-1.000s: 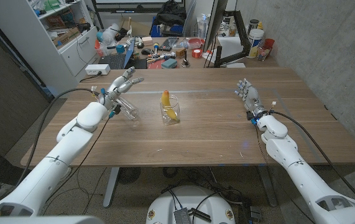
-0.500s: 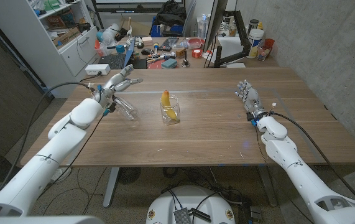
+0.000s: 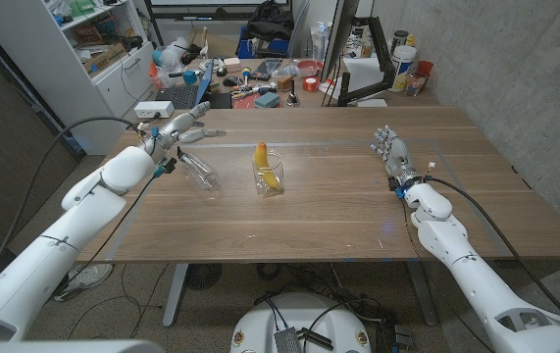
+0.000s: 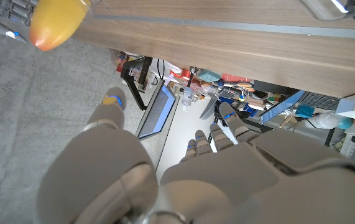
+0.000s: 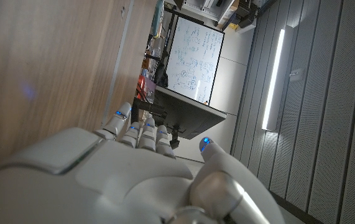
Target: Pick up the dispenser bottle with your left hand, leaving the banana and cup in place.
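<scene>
Reaching over the table's (image 3: 338, 211) far left part, the left hand (image 3: 175, 128) hangs with its fingers (image 3: 204, 126) spread and pointing toward the cluttered bench beyond, holding nothing. Just beside it, a little nearer the robot, the clear dispenser bottle (image 3: 198, 172) is tilted on the wood, its pump end toward that hand; whether the hand touches the pump cannot be told. Toward the middle stands the clear cup (image 3: 269, 175) with the banana (image 3: 265, 164) upright inside it, the yellow tip rising above the rim; the left wrist view catches that tip (image 4: 56, 22). Well apart on the right, the right hand (image 3: 393, 154) stands with fingers straight, close together and empty.
</scene>
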Controlling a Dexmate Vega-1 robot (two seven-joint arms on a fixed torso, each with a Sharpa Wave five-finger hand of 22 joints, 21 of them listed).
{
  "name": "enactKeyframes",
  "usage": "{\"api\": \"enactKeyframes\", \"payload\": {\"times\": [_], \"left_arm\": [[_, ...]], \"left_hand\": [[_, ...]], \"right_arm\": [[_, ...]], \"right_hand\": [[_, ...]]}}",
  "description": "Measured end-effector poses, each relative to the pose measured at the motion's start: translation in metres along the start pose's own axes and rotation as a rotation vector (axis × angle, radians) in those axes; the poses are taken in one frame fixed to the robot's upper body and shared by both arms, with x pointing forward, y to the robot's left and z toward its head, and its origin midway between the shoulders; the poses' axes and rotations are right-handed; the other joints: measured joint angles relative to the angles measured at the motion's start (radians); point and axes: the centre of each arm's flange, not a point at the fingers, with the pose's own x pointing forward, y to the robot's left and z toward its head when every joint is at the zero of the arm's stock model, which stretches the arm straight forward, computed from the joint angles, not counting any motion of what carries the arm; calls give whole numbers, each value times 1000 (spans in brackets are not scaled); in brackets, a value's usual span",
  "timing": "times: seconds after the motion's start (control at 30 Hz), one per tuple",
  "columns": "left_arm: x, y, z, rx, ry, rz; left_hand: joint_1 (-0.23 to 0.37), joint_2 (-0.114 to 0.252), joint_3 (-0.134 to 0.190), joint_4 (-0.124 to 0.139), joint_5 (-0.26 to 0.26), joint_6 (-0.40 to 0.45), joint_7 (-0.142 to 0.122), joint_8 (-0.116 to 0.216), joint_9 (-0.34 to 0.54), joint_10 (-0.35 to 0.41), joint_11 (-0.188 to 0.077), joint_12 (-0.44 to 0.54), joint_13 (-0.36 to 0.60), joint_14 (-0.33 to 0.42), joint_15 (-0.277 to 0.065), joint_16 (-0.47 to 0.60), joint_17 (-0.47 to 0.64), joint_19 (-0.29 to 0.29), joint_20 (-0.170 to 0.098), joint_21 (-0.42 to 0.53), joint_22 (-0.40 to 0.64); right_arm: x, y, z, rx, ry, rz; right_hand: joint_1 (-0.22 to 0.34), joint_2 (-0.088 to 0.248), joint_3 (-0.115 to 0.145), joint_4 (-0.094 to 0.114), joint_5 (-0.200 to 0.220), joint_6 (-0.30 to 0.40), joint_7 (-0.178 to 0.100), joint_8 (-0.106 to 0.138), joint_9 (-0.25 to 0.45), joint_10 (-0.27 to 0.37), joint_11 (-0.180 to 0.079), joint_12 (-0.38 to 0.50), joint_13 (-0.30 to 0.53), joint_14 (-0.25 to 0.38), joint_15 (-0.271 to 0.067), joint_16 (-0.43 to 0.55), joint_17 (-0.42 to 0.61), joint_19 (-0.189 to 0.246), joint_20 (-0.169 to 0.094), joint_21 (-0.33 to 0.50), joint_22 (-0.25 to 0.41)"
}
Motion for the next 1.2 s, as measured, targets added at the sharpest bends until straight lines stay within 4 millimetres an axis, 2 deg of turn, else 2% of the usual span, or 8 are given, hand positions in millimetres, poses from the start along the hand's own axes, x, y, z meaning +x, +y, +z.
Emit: {"api": "enactKeyframes", "payload": {"times": [0.1, 0.33, 0.67, 0.73, 0.9, 0.97, 1.07, 1.2], "left_arm": [[1, 7, 4, 47, 0, -22], [2, 13, 8, 113, 10, -67], [4, 30, 21, 235, 16, -127], [5, 31, 21, 259, 30, -152], [9, 42, 39, 318, -1, -156], [8, 40, 33, 364, 59, -242], [9, 42, 36, 402, 77, -280], [10, 46, 41, 445, 95, -317]], "left_hand": [[18, -3, -4, -2, 0, 0, 10, 0, 0, -2, 5, 0, 0, 0, 0, 0, 0, 0, 0, -4, 0], [86, -4, -25, 3, 10, 0, 11, -8, 1, -36, 15, 0, 4, -20, 2, -19, 0, 0, 0, -38, 0], [191, 12, -49, 11, 20, 0, 10, -12, 5, -91, 7, 0, 8, -79, 4, -29, 0, -19, 0, -91, 0], [213, 24, -55, 17, 20, 0, 10, -12, 5, -91, 7, 0, 9, -82, 4, -33, 0, -35, 2, -109, 2], [251, 51, -68, 30, 20, 0, 10, -12, 9, -91, 7, 0, 14, -82, 4, -33, 0, -61, 4, -156, 3], [260, 60, -72, 34, 20, 0, 10, -11, 9, -91, 6, 0, 14, -82, 4, -33, 3, -61, 4, -167, 3], [275, 75, -72, 34, 20, -1, 8, -12, 9, -99, -3, 0, 14, -82, 4, -33, 5, -61, 4, -177, 3], [296, 96, -72, 34, 12, 0, -12, -11, 14, -95, -23, 0, 14, -82, 4, -33, 5, -61, 4, -192, 7]], "right_arm": [[0, 0, -1, 1, 0, -2], [0, 2, -1, 3, -3, -5], [0, 3, -1, 3, -10, -13], [0, 4, -2, 3, -10, -13], [0, 4, -1, 1, -13, -20], [-1, 6, -1, 3, -15, -20], [-2, 6, -2, 4, -16, -23], [-2, 7, -2, 4, -17, -26]], "right_hand": [[0, 0, -3, 3, 0, 0, 0, 0, 0, 0, 0, 0, 0, 0, 0, 0, 0, 0, 0, 0, 0], [0, 0, -4, 4, 0, 0, 0, 0, 0, 0, 0, 0, 0, 0, 0, 0, 0, 0, 0, -4, 0], [0, 0, -4, 4, 0, 5, 5, 0, 0, 5, 5, 0, 0, 0, 0, 0, 0, 5, 6, -4, 0], [0, 0, -4, 4, 0, 5, 5, 0, 0, 5, 5, 0, 0, 0, 0, 0, 0, 5, 6, -4, 0], [0, 0, -4, 4, 0, 5, 5, 0, 0, 5, 5, 0, 0, 0, 0, 0, 0, 9, 2, -4, 0], [0, 0, -4, 4, 0, 5, 5, 0, 0, 5, 5, 6, 0, 0, 0, 0, 0, 9, 2, -4, 0], [0, 0, -4, 4, 0, 5, 5, 0, 0, 5, 5, 8, 0, 0, 0, 0, 0, 9, 2, -12, 0], [0, 0, -11, 3, 0, 5, 5, 0, 0, 5, 5, 8, 0, 0, 0, 0, 0, 9, 2, -12, 0]]}}
